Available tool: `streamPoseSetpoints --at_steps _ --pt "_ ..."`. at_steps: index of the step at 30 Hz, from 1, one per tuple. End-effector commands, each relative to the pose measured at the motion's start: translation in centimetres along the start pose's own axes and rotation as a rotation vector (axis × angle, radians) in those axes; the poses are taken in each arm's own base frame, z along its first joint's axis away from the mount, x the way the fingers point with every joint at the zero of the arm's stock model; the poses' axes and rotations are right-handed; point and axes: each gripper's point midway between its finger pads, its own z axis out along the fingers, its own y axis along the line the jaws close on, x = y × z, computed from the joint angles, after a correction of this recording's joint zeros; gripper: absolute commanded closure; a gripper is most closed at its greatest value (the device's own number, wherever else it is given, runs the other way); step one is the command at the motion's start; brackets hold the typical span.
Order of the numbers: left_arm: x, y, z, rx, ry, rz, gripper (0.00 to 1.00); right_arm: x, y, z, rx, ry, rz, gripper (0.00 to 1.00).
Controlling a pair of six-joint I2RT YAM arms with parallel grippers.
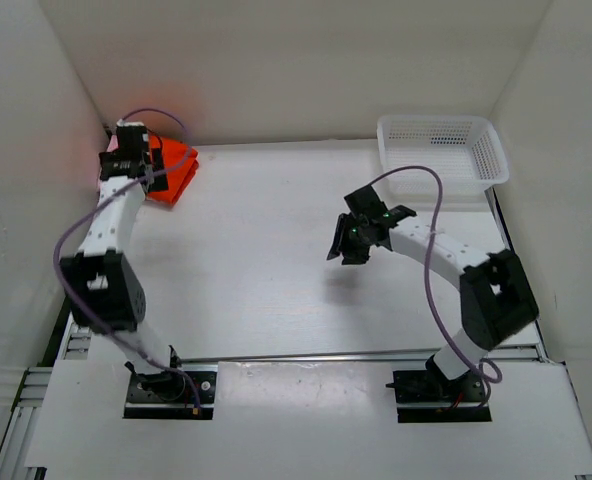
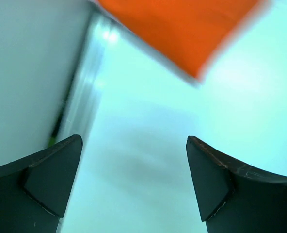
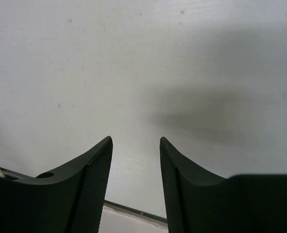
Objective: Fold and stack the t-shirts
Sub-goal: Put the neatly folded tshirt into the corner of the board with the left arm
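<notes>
Evidently, the task is judged to be well along. A bright orange-red cloth t-shirt (image 1: 176, 168) is seen folded in the far left corner of the white table (image 1: 276, 290). The left gripper (image 2: 134, 143) is held just beside it, its fingers (image 2: 51, 174) spread wide with nothing between them. The right gripper (image 3: 136, 143) is held over bare table, its fingers (image 3: 92, 184) partly apart and gripping nothing. A white plastic mesh basket (image 1: 441, 150) is seen at the far right. The black and light pink t-shirts cannot be made out. Whether they lie beneath the orange-red one is hidden by the left arm, so a finished stack cannot be confirmed.
</notes>
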Motion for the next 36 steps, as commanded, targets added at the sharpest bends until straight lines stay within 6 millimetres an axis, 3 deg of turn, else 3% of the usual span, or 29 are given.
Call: streamPoseSetpoints --at_steps 1,3,5,6,7,8,9,12,14,16,22,25,27,36 --pt "3.0 -2.7 -8.9 0.323 -0.005 0.024 0.0 1.2 -0.9 -4.0 0.012 -0.052 -0.037 0.51" --pt "7.8 -1.4 -11.7 0.367 0.114 0.042 0.0 2.9 -2.1 -4.9 0.034 -0.041 -0.034 0.49" --pt "10.7 0.9 -13.4 0.345 0.172 0.021 0.0 4.3 -2.7 -6.6 0.038 -0.061 -0.035 0.49" --pt "14.4 1.3 -13.7 0.342 0.27 0.031 0.0 5.3 -3.7 -7.3 0.072 -0.048 -0.028 0.49" --pt "16.0 2.0 -14.1 0.33 0.302 0.023 0.0 6.0 -3.6 -8.6 0.054 -0.076 -0.021 0.49" --pt "17.1 3.3 -15.0 0.307 0.295 -0.007 0.0 7.0 -5.0 -8.6 0.095 -0.086 -0.016 0.49" --pt "20.2 3.7 -15.1 0.288 0.355 -0.006 0.0 7.6 -5.5 -9.0 0.1 -0.096 -0.009 0.49" --pt "25.0 4.4 -17.0 0.279 0.392 -0.027 0.0 10.1 -7.2 -11.1 0.048 -0.147 0.079 0.48" --pt "26.8 4.4 -18.1 0.289 0.399 -0.028 0.0 11.1 -7.9 -11.5 0.013 -0.163 0.155 0.48" --pt "27.7 4.7 -19.1 0.287 0.365 -0.035 0.0 12.4 -9.3 -11.9 -0.031 -0.189 0.212 0.48" --pt "29.0 5.5 -21.1 0.275 0.319 -0.044 0.0 13.7 -10.5 -13.3 -0.152 -0.249 0.325 0.39" --pt "28.2 5.4 -22.4 0.307 0.256 -0.062 0.0 14.4 -11.7 -13.6 -0.113 -0.24 0.325 0.35" --pt "28.8 5.0 -22.9 0.332 0.272 -0.062 0.0 14.9 -12.4 -13.6 -0.068 -0.215 0.31 0.35" --pt "28.8 5.1 -23.6 0.34 0.245 -0.068 0.0 15.4 -12.8 -13.2 -0.026 -0.182 0.285 0.35"
